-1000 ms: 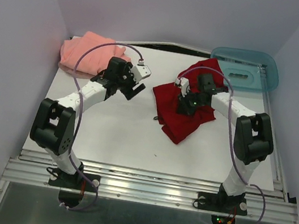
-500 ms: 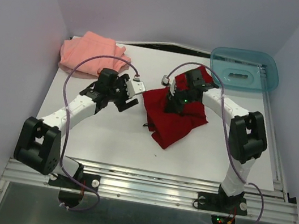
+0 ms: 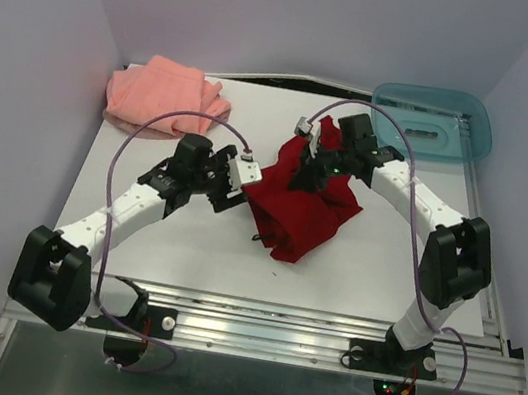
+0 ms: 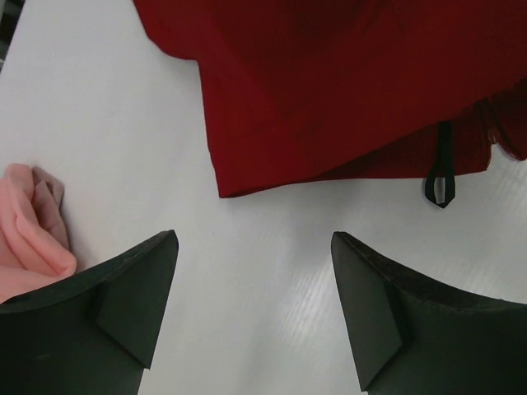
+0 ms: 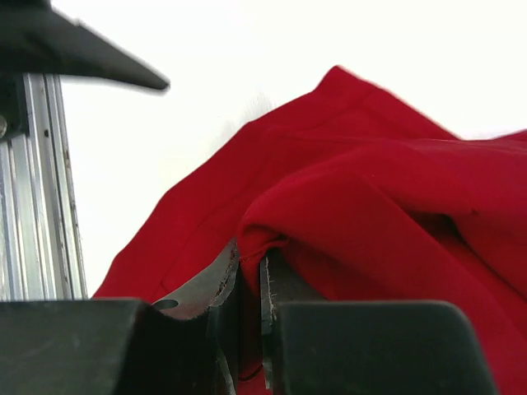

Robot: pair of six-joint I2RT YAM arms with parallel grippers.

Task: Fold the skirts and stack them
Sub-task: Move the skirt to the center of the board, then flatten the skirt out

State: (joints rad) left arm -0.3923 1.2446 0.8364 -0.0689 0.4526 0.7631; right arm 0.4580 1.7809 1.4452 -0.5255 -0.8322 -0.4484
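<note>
Pinching a soft, draped deep-red skirt [image 3: 308, 205], right fingers [image 5: 202, 288] clamped; left fingers [image 4: 123, 304] spread wide, empty

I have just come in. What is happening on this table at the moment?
Skirt folding is under way. The right tool is shut on a fold of the red skirt and holds that part raised above the table. The rest of it lies crumpled, not yet folded. The left tool is open and empty, just short of the skirt's hem. The pink skirt lies apart at the far left corner, and the teal tray sits at the far right.
</note>
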